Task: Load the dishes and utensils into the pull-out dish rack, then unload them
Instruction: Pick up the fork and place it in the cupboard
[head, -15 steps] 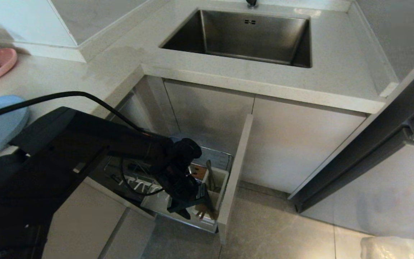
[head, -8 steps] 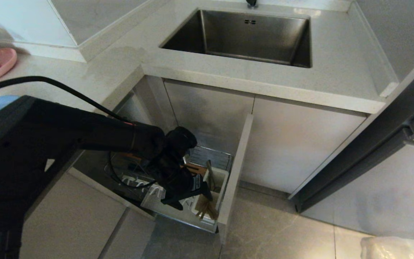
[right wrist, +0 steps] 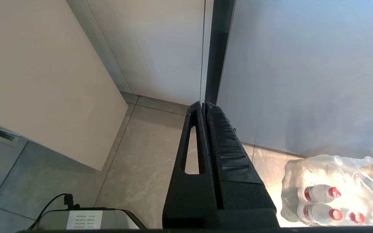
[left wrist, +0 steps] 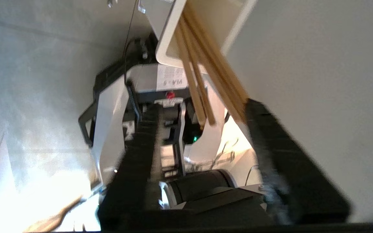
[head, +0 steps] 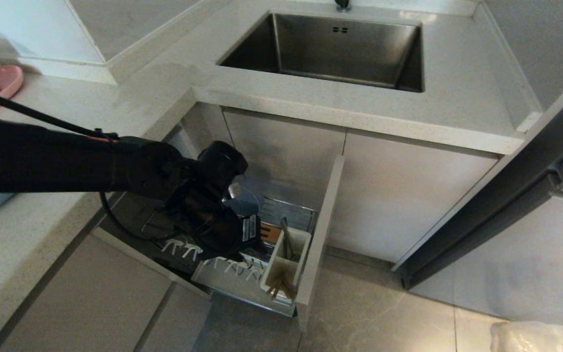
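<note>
My left hand (left wrist: pixel 199 108) hangs over the pull-out dish rack (head: pixel 223 275), fingers apart, clamped on nothing. The chopsticks (left wrist: pixel 202 74) stand in the white cup (left wrist: pixel 167 38) just ahead, their ends reaching between my fingers. My right hand (right wrist: pixel 204 106) is parked, fingers together.

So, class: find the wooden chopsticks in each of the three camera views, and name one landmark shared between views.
Head view: the chopsticks stand in the white utensil cup at the pulled-out rack's front corner, lower centre.
Left wrist view: the chopsticks slant out of the cup at the upper middle, between the left gripper's fingers.
Right wrist view: not in it.
Shared landmark: the white utensil cup.
</note>
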Available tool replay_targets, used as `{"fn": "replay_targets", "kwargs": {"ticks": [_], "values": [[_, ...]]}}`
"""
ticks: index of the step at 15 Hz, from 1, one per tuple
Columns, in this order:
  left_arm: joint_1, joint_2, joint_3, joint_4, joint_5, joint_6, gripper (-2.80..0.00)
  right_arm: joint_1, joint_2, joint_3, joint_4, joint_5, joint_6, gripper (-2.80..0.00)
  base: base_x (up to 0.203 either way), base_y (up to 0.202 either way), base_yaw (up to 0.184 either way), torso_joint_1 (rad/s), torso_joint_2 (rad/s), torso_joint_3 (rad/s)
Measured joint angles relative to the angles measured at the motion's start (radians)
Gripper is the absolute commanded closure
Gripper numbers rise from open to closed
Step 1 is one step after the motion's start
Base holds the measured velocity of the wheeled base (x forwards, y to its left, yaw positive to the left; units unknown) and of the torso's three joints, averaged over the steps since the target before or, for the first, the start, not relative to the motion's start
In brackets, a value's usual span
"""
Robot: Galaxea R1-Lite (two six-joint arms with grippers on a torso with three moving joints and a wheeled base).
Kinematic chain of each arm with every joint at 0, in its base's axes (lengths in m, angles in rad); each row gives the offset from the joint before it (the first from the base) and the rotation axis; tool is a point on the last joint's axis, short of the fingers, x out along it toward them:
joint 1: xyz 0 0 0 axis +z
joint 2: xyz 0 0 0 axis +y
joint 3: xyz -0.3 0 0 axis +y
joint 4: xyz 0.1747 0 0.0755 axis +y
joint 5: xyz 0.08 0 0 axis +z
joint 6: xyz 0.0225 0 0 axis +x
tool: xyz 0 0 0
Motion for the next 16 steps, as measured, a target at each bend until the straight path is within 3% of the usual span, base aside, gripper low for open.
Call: {"fn": "replay_targets", "kwargs": {"ticks": [4, 10, 13, 16], "values": [[-0.001, -0.135, 0.013, 0.0, 0.04, 0.003, 0.0, 0.0, 0.0, 0.0, 0.0, 0.0, 0.0, 0.0, 0.0, 0.0, 0.0, 0.0, 0.0, 0.0], [0.013, -0.319, 0.006, -0.006, 0.216, 0.035, 0.0, 0.0, 0.0, 0.0, 0.0, 0.0, 0.0, 0.0, 0.0, 0.0, 0.0, 0.0, 0.0, 0.0], [0.078, -0.385, -0.008, -0.041, 0.306, 0.096, 0.0, 0.0, 0.0, 0.0, 0.0, 0.0, 0.0, 0.0, 0.0, 0.0, 0.0, 0.0, 0.0, 0.0], [0.212, -0.427, -0.046, -0.081, 0.337, 0.164, 0.0, 0.0, 0.0, 0.0, 0.0, 0.0, 0.0, 0.0, 0.0, 0.0, 0.0, 0.0, 0.0, 0.0]]}}
